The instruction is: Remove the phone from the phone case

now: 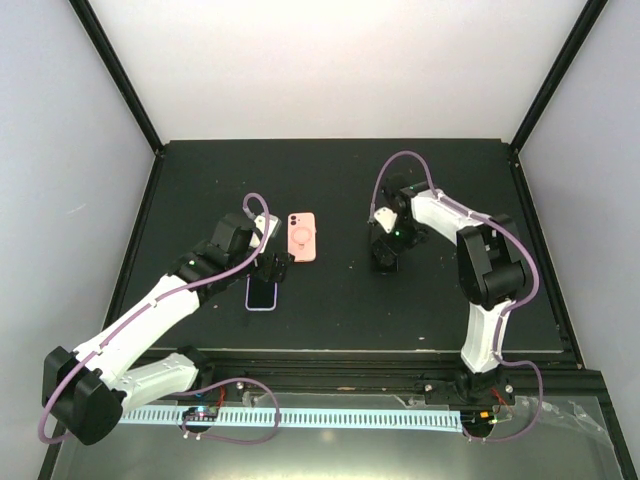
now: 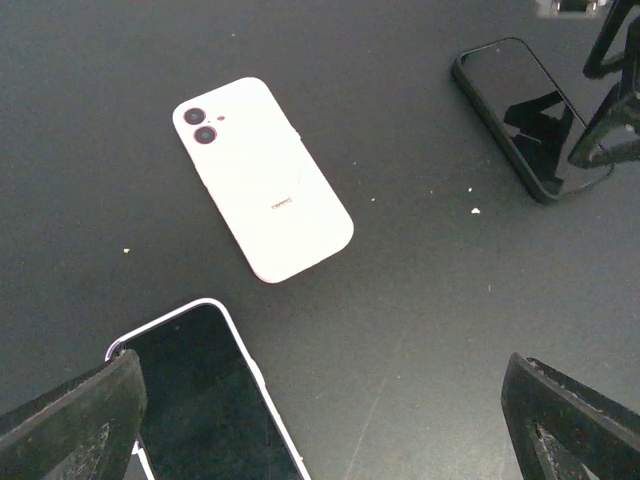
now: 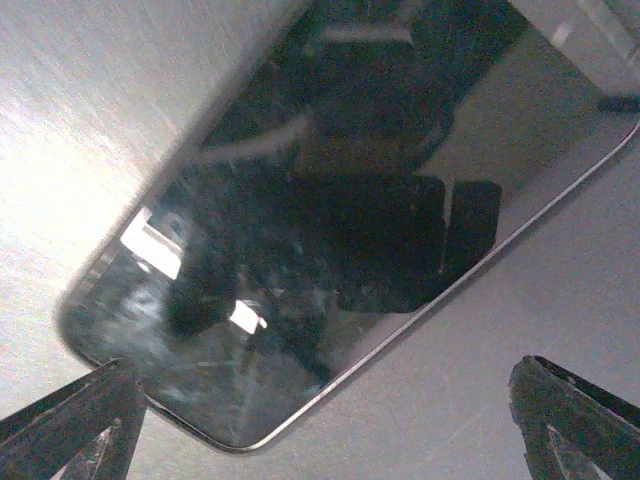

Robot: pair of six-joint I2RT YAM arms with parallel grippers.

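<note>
**Item: phone case** (image 1: pixel 303 237) — salmon-pink shell, back up on the black table (image 1: pixel 420 310), with its pale ring facing the overhead camera. The long axis runs away from the arm bases, camera corner at the far end. The phone (image 2: pixel 193 116) is judged to be seated inside, since twin lenses show through the corner cutout in the left wrist view.

**Left gripper** (image 1: pixel 271 266) — jaws wide, holding nothing. It hovers over a white-edged phone (image 1: pixel 262 293) lying screen-up. The case lies just to its right and slightly farther from the bases. From its wrist camera the case sits ahead and left of centre, slanted across the line between the fingers.

**Right gripper** (image 1: pixel 386 256) — jaws wide, holding nothing, low over a black slab (image 3: pixel 330 220) lying screen-up. The case lies well to its left.

**Nearer arm:** left.

**Judgement:** the coming move turns on shifting right and forward, then turning the wrist so the jaws span the case's width, not its length.
</note>
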